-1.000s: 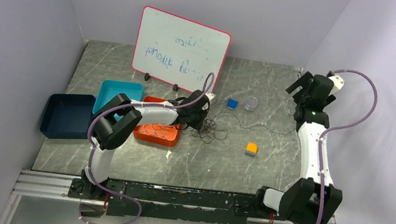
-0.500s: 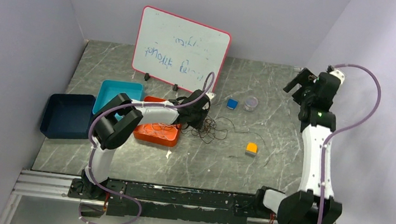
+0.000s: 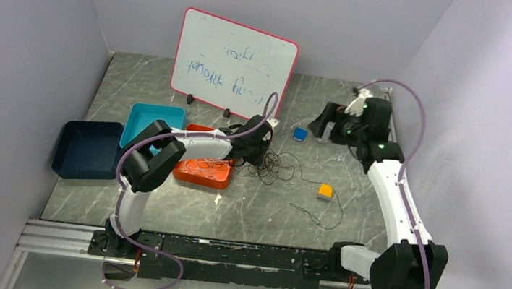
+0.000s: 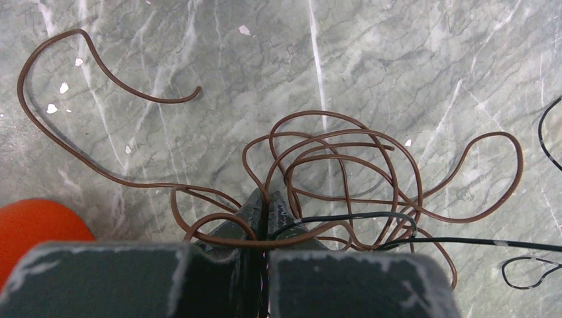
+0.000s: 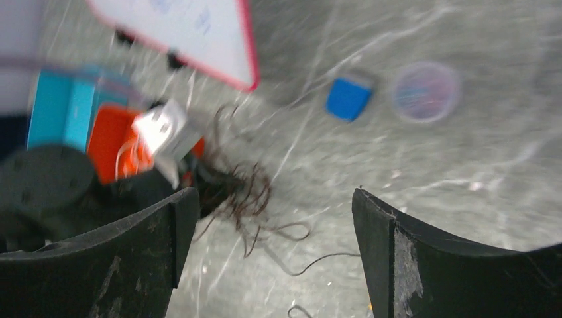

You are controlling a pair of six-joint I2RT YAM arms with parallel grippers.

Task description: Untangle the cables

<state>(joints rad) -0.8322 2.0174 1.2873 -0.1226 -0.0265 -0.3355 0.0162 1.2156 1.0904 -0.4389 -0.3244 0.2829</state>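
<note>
Currently: left jaws pinched on the tangle, right jaws spread wide

Far left on the grey marbled table (image 3: 159,206): a dark blue rectangular plastic tray (image 3: 85,148). A teal plastic tray (image 3: 158,117) sits just beside it. An orange plastic tray (image 3: 202,175) lies to the right of the teal one. A white board with a pink-red frame (image 3: 233,62) stands upright behind them.

The left gripper (image 4: 265,202) sits low at the orange tray's right end, its fingers pressed together. Strands of the thin brown wire (image 4: 331,159) run into the seam between them.

The cables (image 3: 276,167) lie as a loose curly heap on the table, right at that gripper's tip. A thin black wire (image 3: 317,220) trails off rightward and curves past a small orange cube (image 3: 325,192).

Farther back sits a small blue cube (image 3: 301,134). The right wrist view, though blurred, shows a clear round dish (image 5: 425,91) near it.

The right gripper (image 3: 324,127) hangs just right of the blue cube. Its jaws are spread wide with nothing between them.
</note>
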